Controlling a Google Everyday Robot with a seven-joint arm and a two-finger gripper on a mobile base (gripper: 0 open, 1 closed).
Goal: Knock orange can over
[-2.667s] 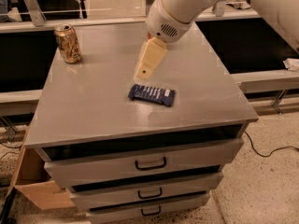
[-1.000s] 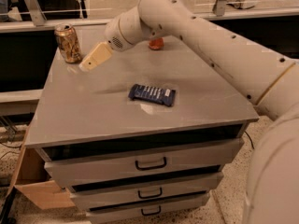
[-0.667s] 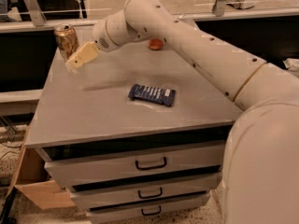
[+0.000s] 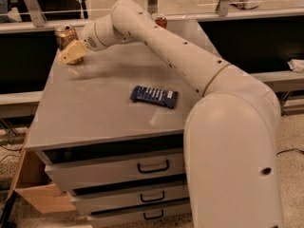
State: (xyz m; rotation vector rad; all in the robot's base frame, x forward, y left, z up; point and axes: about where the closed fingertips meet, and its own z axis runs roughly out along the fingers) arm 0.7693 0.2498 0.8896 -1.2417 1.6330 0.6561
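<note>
The orange can [image 4: 63, 35] stands upright at the far left corner of the grey cabinet top [image 4: 99, 108]. It has a golden-brown mottled print and a silver top. My gripper [image 4: 71, 54] sits right in front of the can's lower half, hiding it, and is at or touching the can. The white arm [image 4: 180, 56] stretches across the top from the lower right.
A dark blue snack packet [image 4: 154, 96] lies flat in the middle of the top. A red-orange can [image 4: 160, 20] stands at the far edge behind the arm. Drawers [image 4: 152, 167] are below the front edge. A cardboard box [image 4: 35, 194] sits on the floor at left.
The arm has swung left across the cabinet top from above the blue packet. The gripper now sits right against the front of the orange can, which still stands upright.
</note>
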